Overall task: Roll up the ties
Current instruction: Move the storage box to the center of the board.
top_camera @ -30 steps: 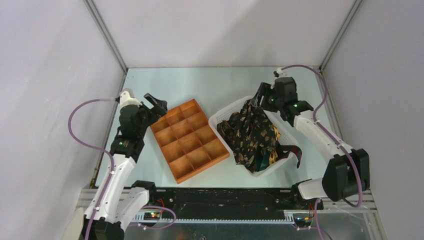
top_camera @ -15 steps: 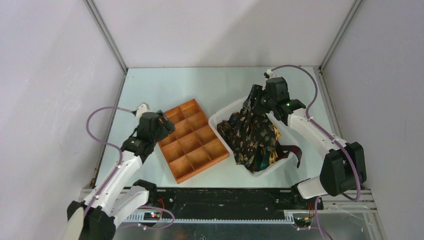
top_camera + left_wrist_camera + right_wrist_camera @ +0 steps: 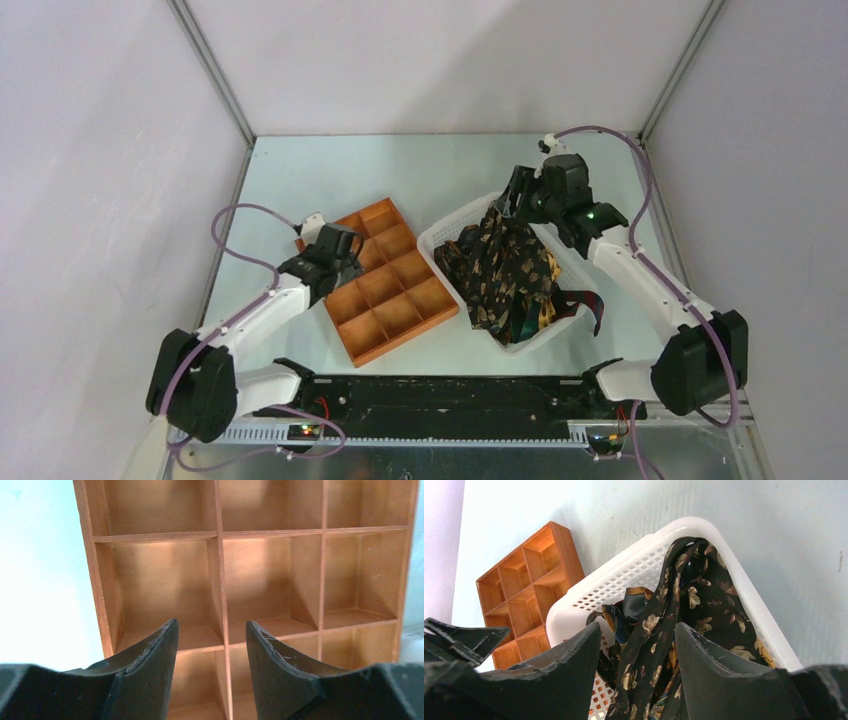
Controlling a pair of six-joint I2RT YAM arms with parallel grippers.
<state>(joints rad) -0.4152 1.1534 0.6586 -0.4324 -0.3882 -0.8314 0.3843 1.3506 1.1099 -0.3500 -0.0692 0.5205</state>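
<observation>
On the table (image 3: pixel 400 170) we see a white basket (image 3: pixel 440 235) beside an orange tray (image 3: pixel 405 337); the ties (image 3: pixel 505 270) lie heaped in the basket (piled highest at its far corner); right gripper (image 3: pixel 636 630) above them, left gripper (image 3: pixel 210 630) above the tray, both parted, empty.

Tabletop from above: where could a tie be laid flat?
Widest bare stretch: beyond the orange tray and white basket, up to the back wall. A narrower strip left of the tray lies under the left arm. Between tray and basket is crowded.
</observation>
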